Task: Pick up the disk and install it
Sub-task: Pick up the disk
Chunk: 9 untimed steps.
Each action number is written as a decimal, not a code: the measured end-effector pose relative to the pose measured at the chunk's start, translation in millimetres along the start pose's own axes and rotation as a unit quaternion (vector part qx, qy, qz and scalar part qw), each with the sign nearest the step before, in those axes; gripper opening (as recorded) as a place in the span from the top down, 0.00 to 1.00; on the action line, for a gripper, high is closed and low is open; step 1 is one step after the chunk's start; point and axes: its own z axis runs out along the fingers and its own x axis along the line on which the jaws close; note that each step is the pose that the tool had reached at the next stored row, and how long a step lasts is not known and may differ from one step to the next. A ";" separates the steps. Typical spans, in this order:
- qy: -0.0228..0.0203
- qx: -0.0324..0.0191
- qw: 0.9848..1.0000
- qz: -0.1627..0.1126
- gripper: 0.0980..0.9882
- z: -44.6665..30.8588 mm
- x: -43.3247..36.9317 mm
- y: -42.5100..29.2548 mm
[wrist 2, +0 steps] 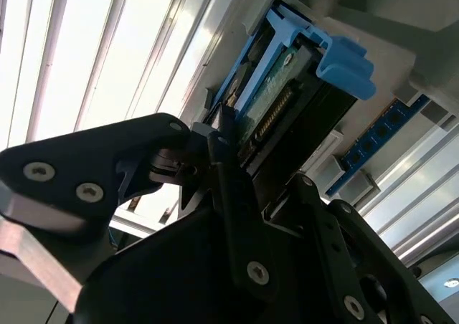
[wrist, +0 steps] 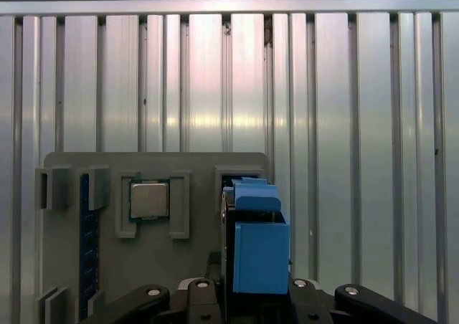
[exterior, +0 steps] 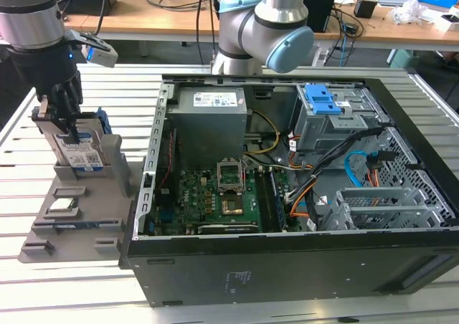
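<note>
The jaws, clenched or not I cannot tell, are straddling the flat silver blue-railed disk (exterior: 84, 152) sitting uninstalled in its grey plastic holder (exterior: 36, 249).

No print can be read. The white label (exterior: 84, 158) on the flat rectangular silver metal disk (exterior: 90, 141) carries barcodes and lettering too fine to make out, as does the white sticker (exterior: 213, 99) on the big grey metal power-supply box (exterior: 211, 127).
</note>
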 end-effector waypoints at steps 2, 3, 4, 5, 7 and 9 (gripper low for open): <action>0.000 0.000 1.000 0.000 0.71 0.0 0.0 0.0; 0.000 0.000 1.000 0.000 0.71 0.0 0.0 0.0; 0.000 0.000 1.000 0.000 0.71 -0.3 0.0 0.0; 0.000 0.000 1.000 0.000 0.71 -0.6 0.0 -0.1; 0.000 0.000 1.000 0.000 0.71 -23.5 -0.2 0.9; 0.000 0.000 1.000 0.000 0.71 -35.8 -0.6 1.4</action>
